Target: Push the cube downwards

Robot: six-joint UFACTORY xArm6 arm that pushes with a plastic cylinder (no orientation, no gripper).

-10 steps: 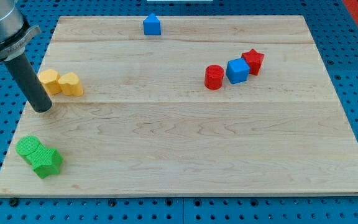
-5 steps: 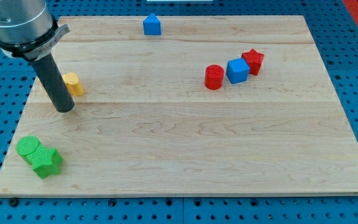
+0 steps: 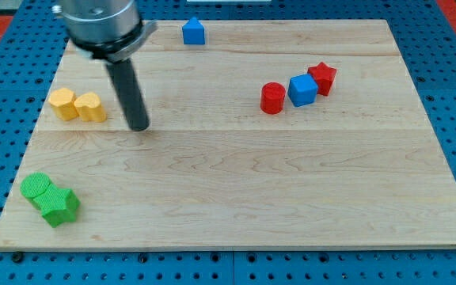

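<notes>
My tip (image 3: 138,127) rests on the wooden worktop (image 3: 236,198), just at 3 o'clock of the two yellow blocks (image 3: 77,105); no claw is in view. Blue cube (image 3: 302,89) lies well apart at 3 o'clock, touching red cylinder (image 3: 272,98) and red star (image 3: 322,77).

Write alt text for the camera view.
My tip rests on a wooden board, right of two yellow blocks and far left of the blue cube, which sits between a red cylinder and a red star.
</notes>
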